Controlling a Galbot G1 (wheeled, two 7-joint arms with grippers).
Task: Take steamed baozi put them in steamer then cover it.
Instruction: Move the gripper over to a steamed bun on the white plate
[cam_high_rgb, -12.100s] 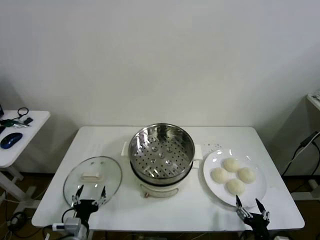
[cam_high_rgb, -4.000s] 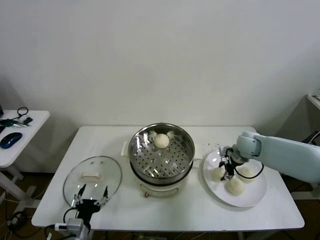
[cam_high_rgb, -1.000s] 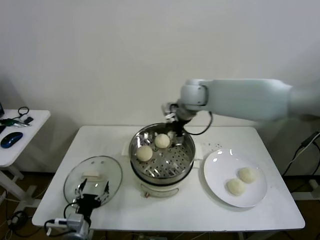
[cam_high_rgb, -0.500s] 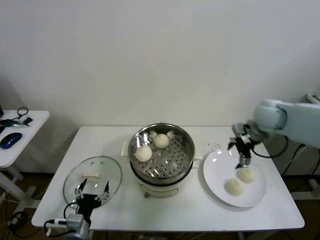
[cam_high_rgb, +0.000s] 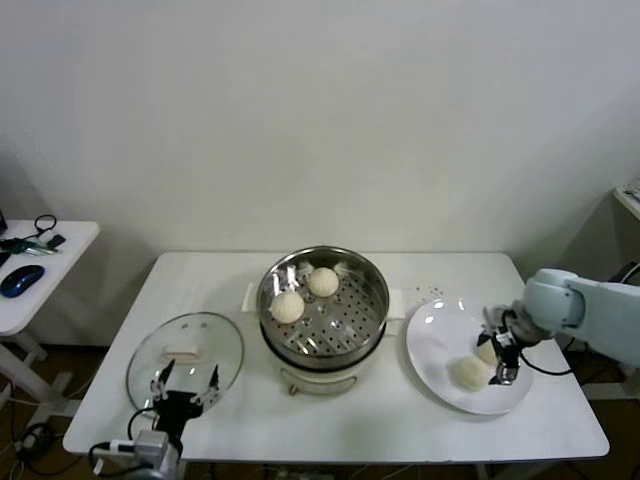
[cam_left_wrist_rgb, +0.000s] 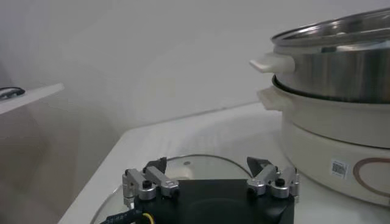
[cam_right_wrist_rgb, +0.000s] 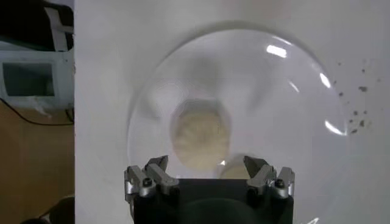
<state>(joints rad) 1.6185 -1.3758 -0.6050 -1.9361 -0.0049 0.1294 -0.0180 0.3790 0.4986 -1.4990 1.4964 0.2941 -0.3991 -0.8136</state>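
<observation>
Left gripper (cam_high_rgb: 183, 384): parked at the table's front edge, nearer than the steamer and just in front of the lid, fingers spread and empty.
Lid (cam_high_rgb: 186, 358): lying flat on the table (cam_high_rgb: 330, 425) beside the steamer, on its left, bar handle up, untouched.
Plate (cam_high_rgb: 437, 378): right of the steamer, close beside it, two buns on it.
Right gripper (cam_high_rgb: 499, 358): down low over the plate, well to the right of the steamer, fingers spread wide in the wrist view, nothing between them yet.
Plate buns: one bun (cam_right_wrist_rgb: 202, 134) sits just ahead of the open fingers in the wrist view; the second bun (cam_high_rgb: 486, 351) is largely hidden under the gripper, touching or nearly touching its neighbour.
Steamer (cam_high_rgb: 323, 308): centre of the table, open, two buns (cam_high_rgb: 287, 306) resting on the holed floor toward its back left.
Step in hand: picking up the third bun, by the look of it.
How to do it well: centre the fingers on one bun only, drop until they straddle its widest part, close gently because soft dough dents, and lift straight up so the neighbour is not dragged.
Still to come: two buns, then the lid.
</observation>
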